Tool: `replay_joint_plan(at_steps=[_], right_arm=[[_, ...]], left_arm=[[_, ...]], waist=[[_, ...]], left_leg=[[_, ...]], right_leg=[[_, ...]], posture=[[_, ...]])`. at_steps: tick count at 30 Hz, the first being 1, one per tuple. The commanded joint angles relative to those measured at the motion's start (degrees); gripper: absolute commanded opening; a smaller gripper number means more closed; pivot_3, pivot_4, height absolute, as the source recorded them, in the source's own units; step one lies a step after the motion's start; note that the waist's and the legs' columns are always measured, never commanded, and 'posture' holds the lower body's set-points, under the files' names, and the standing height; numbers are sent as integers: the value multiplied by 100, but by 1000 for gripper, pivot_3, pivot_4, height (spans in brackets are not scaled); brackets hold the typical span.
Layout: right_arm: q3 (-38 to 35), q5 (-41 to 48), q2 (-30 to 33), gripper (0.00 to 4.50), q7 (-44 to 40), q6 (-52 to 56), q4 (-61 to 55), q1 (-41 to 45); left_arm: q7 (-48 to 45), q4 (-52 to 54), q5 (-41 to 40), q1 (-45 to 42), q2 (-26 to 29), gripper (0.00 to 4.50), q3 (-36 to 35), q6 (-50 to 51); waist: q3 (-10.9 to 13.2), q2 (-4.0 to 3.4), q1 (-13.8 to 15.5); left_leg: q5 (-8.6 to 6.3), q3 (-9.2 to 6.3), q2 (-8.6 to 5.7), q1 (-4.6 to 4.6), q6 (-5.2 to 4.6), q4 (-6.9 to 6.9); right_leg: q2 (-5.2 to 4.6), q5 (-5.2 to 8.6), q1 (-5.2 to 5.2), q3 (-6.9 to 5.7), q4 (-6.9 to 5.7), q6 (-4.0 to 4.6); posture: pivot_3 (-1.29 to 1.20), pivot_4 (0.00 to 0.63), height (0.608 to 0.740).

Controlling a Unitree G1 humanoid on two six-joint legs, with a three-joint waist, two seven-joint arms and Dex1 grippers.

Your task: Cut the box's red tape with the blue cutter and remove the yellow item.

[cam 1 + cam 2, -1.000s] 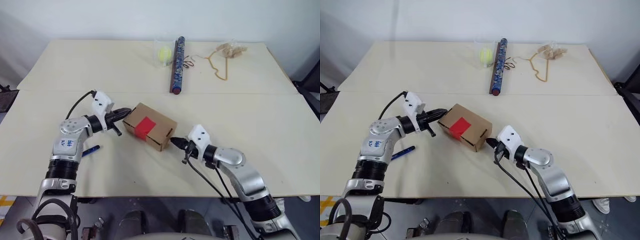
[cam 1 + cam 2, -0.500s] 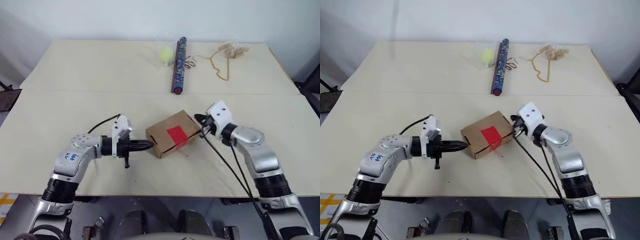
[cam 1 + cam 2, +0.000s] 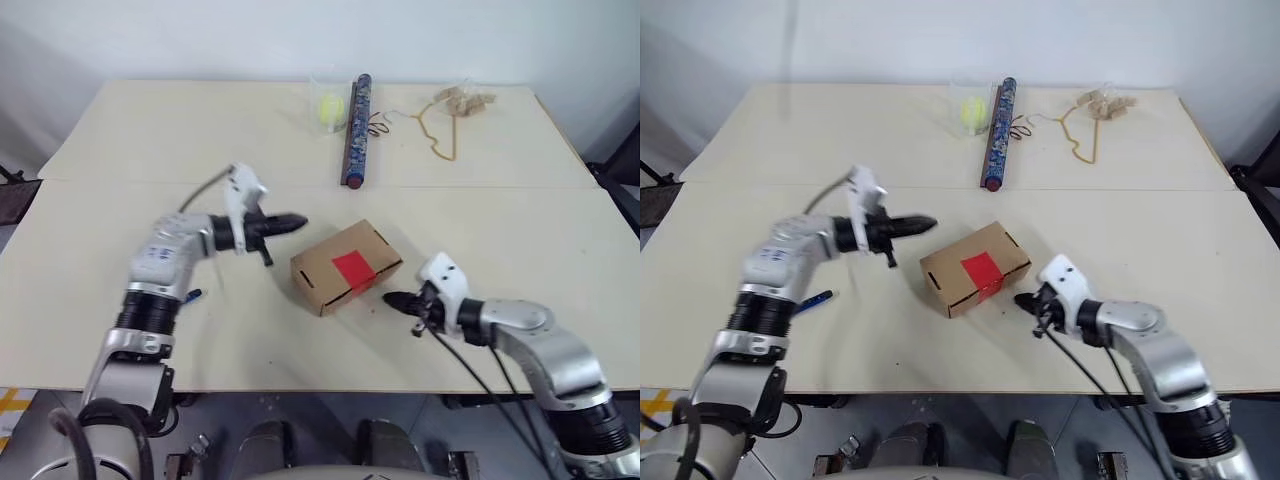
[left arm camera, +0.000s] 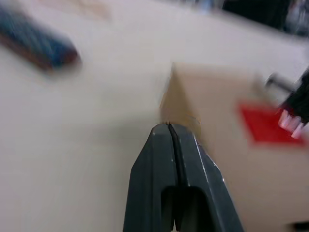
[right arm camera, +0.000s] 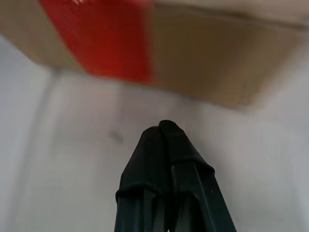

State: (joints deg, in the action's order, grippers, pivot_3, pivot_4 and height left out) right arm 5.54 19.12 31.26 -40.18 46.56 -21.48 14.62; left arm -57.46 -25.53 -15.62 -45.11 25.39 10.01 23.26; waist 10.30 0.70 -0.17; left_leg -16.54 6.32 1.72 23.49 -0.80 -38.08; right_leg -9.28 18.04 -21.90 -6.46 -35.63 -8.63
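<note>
The box (image 3: 345, 265), a small brown carton, lies mid-table with the red tape (image 3: 352, 270) square on its top. My left gripper (image 3: 300, 222) is shut and empty, pointing right, just off the box's far left corner (image 4: 217, 145). On the near right side, my right gripper (image 3: 388, 299) is also shut and empty, a little short of the box wall, where the red tape (image 5: 101, 43) folds down. The blue cutter (image 3: 815, 299) lies on the table by my left forearm, partly hidden. The yellow item is in view at the back centre.
A long dark patterned tube (image 3: 354, 130) lies at the back centre. Beside it stands a clear container with a yellow-green ball (image 3: 328, 108). A tan wire hanger (image 3: 437, 130) and a small bag (image 3: 462, 98) sit at the back right. A seam between the two tabletops runs behind the box.
The box has been turned and pushed to the right. My left gripper then swung from the box's near left end to its far left corner. My right gripper dropped from the box's far right end to its near right side.
</note>
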Motion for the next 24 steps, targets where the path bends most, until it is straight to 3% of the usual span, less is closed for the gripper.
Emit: replay_joint_plan(at_steps=[1,10,17,24], right_arm=[[-191,39,-26,0,296,192,-220,203],[-338,-110,466,0,135,-93,395,661],[-42,-472,785,0,-504,-1089,1677,1213],[41,-850,731,0,-724,-2119,2461,1520]], left_arm=[[-286,228,80,-37,81,15,80,123],[-422,1483,-176,593,-180,15,384,1234],[203,2042,-146,1020,-766,15,473,1540],[361,2399,-161,1233,-818,15,457,1625]], waist=[[0,0,11],[0,1,31],[0,0,8],[0,0,10]], left_leg=[[0,0,0,11,0,-2],[0,-2,-1,15,-1,-5],[0,3,0,10,-4,-9],[1,5,1,4,-2,-10]], right_leg=[[0,0,-11,1,-2,0],[-2,0,-11,0,-3,0],[-2,0,-7,5,-4,-1],[-2,0,-3,7,-5,-1]], posture=[[0,150,740],[0,150,740],[0,150,740],[0,150,740]])
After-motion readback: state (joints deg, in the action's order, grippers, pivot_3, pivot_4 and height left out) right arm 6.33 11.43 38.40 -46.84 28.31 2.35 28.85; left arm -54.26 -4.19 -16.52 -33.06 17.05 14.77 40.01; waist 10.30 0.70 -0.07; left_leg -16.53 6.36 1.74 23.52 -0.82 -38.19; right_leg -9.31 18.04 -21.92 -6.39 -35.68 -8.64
